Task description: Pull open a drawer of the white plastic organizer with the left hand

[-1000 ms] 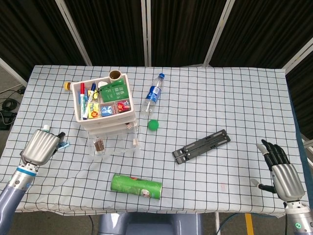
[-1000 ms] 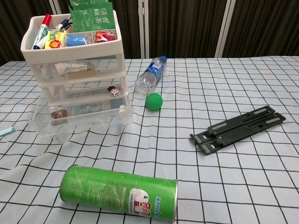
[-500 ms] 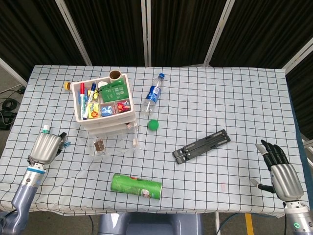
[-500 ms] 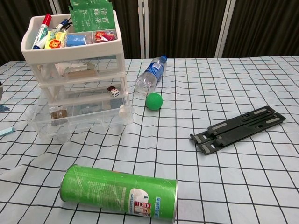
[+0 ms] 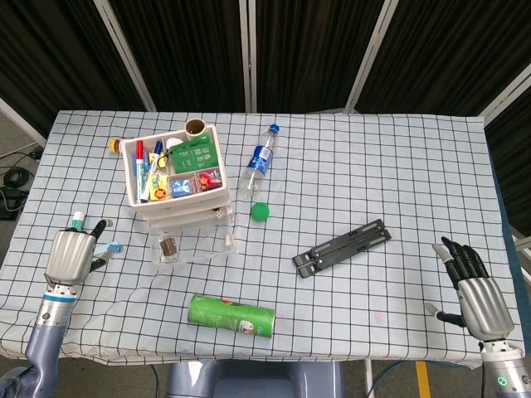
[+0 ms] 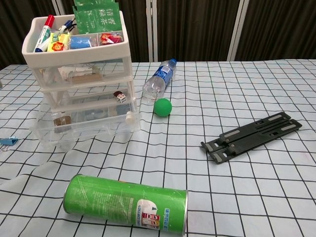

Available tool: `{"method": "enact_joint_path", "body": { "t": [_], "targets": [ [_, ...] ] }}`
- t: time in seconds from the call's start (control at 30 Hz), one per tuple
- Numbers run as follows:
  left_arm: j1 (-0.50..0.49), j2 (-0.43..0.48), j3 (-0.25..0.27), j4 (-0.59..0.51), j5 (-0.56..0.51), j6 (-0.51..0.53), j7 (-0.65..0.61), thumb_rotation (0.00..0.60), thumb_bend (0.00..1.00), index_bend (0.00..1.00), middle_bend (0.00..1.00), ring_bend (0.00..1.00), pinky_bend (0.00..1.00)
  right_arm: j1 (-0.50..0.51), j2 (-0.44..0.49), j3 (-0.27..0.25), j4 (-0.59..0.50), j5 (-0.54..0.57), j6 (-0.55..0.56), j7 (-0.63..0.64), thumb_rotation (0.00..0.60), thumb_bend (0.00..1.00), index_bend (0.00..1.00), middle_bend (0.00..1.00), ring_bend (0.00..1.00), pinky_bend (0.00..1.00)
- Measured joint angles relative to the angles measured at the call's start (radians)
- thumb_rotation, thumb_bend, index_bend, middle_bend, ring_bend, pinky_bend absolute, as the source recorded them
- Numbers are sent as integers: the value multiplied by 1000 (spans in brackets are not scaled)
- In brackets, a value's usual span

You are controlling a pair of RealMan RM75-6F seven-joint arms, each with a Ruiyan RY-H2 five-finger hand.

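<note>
Tablecloth (image 5: pixel 348 182); left hand (image 5: pixel 70 255) fingers partly hidden.

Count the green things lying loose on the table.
2: the green can at the front edge, and the green ball beside the bottle. Others may be hidden.

Left hand (image 5: pixel 70 256): low at table's near-left edge, back up, holding nothing. Right hand (image 5: pixel 475 294): near-right, fingers spread, holding nothing.
</note>
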Motion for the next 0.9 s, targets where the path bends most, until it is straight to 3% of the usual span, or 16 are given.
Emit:
{"method": "enact_joint_path", "body": {
  "t": [0.1, 0.27, 0.4, 0.5, 0.6, 0.8, 0.9],
  "targets": [
    [23, -1, -1, 0, 27, 54, -26, 600, 77, 367, 959, 809, 669, 1, -2, -1, 1, 0, -3, -4, 600, 13, 0, 0, 0, 0],
    [57, -6, -10, 12, 70, 143, -47, 600, 32, 346, 704, 619, 535, 1, -6, -3, 1, -3, -4, -11, 600, 14, 0, 0, 0, 0],
    [83, -9, -18, 15, 92, 181, -22, 600, 0, 130, 290, 262, 242, 0, -7, -3, 1, -2, -1, -14, 600, 13, 0, 0, 0, 0],
    [95, 0, -15, -13, 94, 179, -7, 600, 0, 15, 44, 37, 54, 0, -6, -2, 1, 0, -1, -13, 600, 14, 0, 0, 0, 0],
    [114, 26, -3, -88, 86, 163, -5, 600, 0, 0, 0, 0, 0, 1, -6, 0, 1, 2, -3, -14, 600, 14, 0, 0, 0, 0],
    [160, 107, 23, -272, 55, 116, -15, 600, 0, 0, 0, 0, 0, 3, -8, 1, 1, 3, -4, -12, 600, 13, 0, 0, 0, 0],
    [182, 128, 30, -307, 46, 104, -12, 600, 0, 0, 0, 0, 0, 3, -9, 1, 2, 2, -2, -12, 600, 14, 0, 0, 0, 0]
  ]
}}
